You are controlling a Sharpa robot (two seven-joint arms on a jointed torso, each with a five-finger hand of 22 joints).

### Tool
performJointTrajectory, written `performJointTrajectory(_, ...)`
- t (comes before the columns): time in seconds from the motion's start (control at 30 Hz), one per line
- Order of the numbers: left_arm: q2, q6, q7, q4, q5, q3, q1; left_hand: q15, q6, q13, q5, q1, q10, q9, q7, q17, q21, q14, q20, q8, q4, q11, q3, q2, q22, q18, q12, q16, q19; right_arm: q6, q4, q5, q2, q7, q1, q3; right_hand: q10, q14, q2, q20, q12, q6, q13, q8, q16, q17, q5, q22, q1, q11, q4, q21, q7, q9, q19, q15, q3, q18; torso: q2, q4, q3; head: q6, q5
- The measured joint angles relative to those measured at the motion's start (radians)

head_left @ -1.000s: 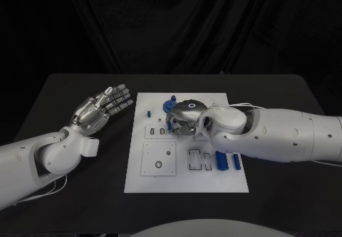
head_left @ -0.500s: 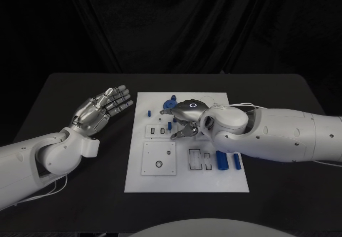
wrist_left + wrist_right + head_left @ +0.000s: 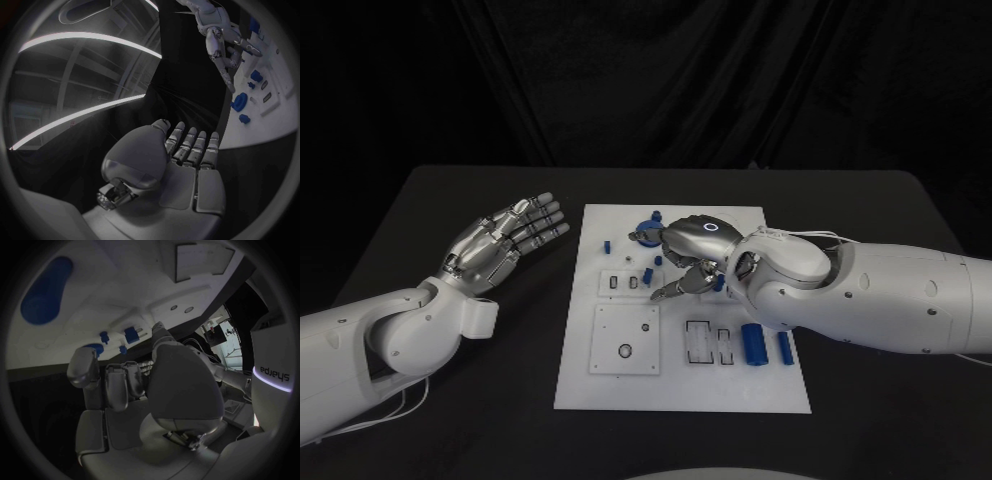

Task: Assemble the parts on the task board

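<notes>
The left hand (image 3: 499,240) was held up, fingers spread, holding nothing, beside the task board (image 3: 681,390); the right hand (image 3: 685,262) hovered over the board, its grasp indiscernible.

The robot's left silver many-fingered hand (image 3: 502,238) is held up with its palm open and its fingers straight, close together and a little spread at the tips. It holds nothing. Its big white left arm (image 3: 372,340) comes in from the side and bends at the wrist. The right silver many-fingered hand (image 3: 687,255) points down with its fingers curled in. The fat white right arm (image 3: 877,295) reaches in behind it.
</notes>
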State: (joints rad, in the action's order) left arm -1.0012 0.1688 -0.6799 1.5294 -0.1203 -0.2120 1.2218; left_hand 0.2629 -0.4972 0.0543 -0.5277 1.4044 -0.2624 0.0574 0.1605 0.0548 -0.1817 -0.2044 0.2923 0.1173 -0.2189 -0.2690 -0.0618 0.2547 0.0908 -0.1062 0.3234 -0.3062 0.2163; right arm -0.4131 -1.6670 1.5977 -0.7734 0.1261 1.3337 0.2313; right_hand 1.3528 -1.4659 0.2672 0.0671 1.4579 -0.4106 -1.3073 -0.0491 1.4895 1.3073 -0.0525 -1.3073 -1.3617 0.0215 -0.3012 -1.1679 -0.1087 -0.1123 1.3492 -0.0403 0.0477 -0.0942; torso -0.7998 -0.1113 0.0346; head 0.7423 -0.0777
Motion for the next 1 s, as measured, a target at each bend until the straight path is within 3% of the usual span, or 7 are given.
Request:
performJointTrajectory(0.4, -0.004, -0.093, 0.01, 0.021, -0.005, 0.0, 0.036, 0.016, -0.025, 0.01, 0.0, -0.02, -0.067, 0.002, 0.001, 0.021, -0.145, -0.129, -0.007, 0.005, 0.014, -0.023, -0.03, -0.033, 0.072, 0.015, 0.075, -0.161, 0.154, -0.109, 0.002, -0.199, -0.044, -0.167, 0.024, 0.001, 0.012, 0.0, 0.027, 0.003, 0.011, 0.137, -0.001, 0.014, 0.013, 0.0, 0.0, 0.0, 0.035, -0.014, -0.001, -0.023, 0.017, 0.045, 0.013, 0.0, -0.098, 0.0, 0.028, 0.0094, -0.0113, -0.041, 0.019)
performJointTrajectory(0.47, -0.004, -0.13, 0.018, 0.027, 0.0, 0.0, 0.04, -0.007, -0.087, 0.032, 0.0, -0.015, -0.176, 0.01, 0.007, 0.05, -0.327, -0.235, -0.015, 0.026, 0.03, -0.024, -0.046, -0.068, 0.168, 0.015, 0.161, -0.258, 0.331, -0.112, 0.002, -0.237, -0.057, -0.18, 0.025, 0.004, 0.015, 0.0, 0.02, 0.003, 0.011, 0.105, -0.001, 0.012, 0.013, 0.0, 0.0, 0.0, 0.043, -0.01, -0.001, -0.023, 0.003, 0.039, 0.013, 0.0, -0.095, 0.0, 0.038, 0.0129, -0.0157, -0.036, 0.025)
performJointTrajectory(0.57, -0.001, -0.199, 0.033, 0.034, 0.018, 0.0, 0.047, -0.046, -0.192, 0.064, -0.006, -0.04, -0.263, 0.011, 0.02, 0.107, -0.882, -0.299, -0.062, 0.043, 0.028, 0.01, -0.127, -0.112, 0.549, 0.03, 0.291, -0.468, 0.343, -0.116, 0.004, -0.307, -0.078, -0.199, 0.025, 0.01, 0.033, 0.0, -0.08, 0.009, 0.022, -0.071, -0.001, -0.029, 0.022, 0.0, -0.007, 0.0, 0.037, 0.011, 0.002, -0.037, -0.016, 0.003, 0.019, 0.011, -0.016, 0.0, 0.055, 0.0192, -0.0243, -0.025, 0.036)
performJointTrajectory(0.67, 0.007, -0.271, 0.048, 0.039, 0.049, 0.0, 0.057, -0.093, -0.263, 0.094, -0.005, -0.06, -0.359, 0.02, 0.033, 0.16, -1.373, -0.389, -0.091, 0.089, 0.013, 0.061, -0.196, -0.147, 0.819, 0.028, 0.379, -0.638, 0.35, -0.119, 0.007, -0.382, -0.104, -0.219, 0.025, 0.013, 0.058, 0.0, -0.207, 0.027, 0.04, -0.323, -0.001, -0.118, 0.033, 0.0, -0.139, 0.0, -0.033, 0.034, 0.022, -0.069, -0.036, -0.048, 0.037, 0.025, 0.06, 0.0, 0.072, 0.0245, -0.0314, -0.01, 0.044)
performJointTrajectory(0.8, 0.03, -0.35, 0.074, 0.039, 0.106, 0.0, 0.08, -0.161, -0.329, 0.176, -0.005, -0.06, -0.512, 0.032, 0.028, 0.245, -1.473, -0.577, -0.131, 0.141, 0.01, 0.13, -0.238, -0.16, 1.036, -0.011, 0.526, -0.839, 0.456, -0.126, 0.012, -0.48, -0.145, -0.25, 0.025, 0.015, 0.103, 0.0, -0.248, 0.037, 0.061, -0.427, -0.001, -0.208, 0.049, 0.0, -0.261, 0.0, -0.072, 0.043, 0.029, -0.118, -0.034, -0.081, 0.065, 0.033, 0.084, 0.017, 0.102, 0.034, -0.0411, 0.012, 0.058)
performJointTrajectory(0.87, 0.043, -0.38, 0.093, 0.039, 0.144, 0.001, 0.089, -0.199, -0.347, 0.272, -0.005, -0.065, -0.554, 0.035, 0.01, 0.371, -1.473, -0.704, -0.15, 0.166, 0.01, 0.165, -0.257, -0.178, 1.141, -0.025, 0.651, -0.976, 0.552, -0.131, 0.019, -0.53, -0.163, -0.269, 0.025, 0.016, 0.109, 0.0, -0.251, 0.037, 0.066, -0.433, -0.001, -0.233, 0.053, 0.0, -0.272, 0.0, -0.073, 0.042, 0.026, -0.139, -0.031, -0.09, 0.076, 0.033, 0.086, 0.017, 0.112, 0.0379, -0.0452, 0.017, 0.063)
performJointTrajectory(1.0, 0.068, -0.411, 0.156, 0.027, 0.234, 0.001, 0.101, -0.221, -0.346, 0.84, 0.008, -0.083, -0.842, 0.037, 0.0, 0.929, -1.428, -1.039, -0.181, 0.198, -0.006, 0.183, -0.278, -0.196, 1.216, 0.061, 1.0, -1.187, 1.082, -0.142, 0.03, -0.628, -0.184, -0.313, 0.024, 0.017, 0.112, 0.0, -0.276, 0.031, 0.081, -0.436, -0.001, -0.279, 0.068, 0.0, -0.249, 0.0, -0.027, 0.039, 0.008, -0.181, -0.028, -0.103, 0.102, 0.033, 0.07, 0.033, 0.131, 0.0445, -0.0515, 0.025, 0.072)
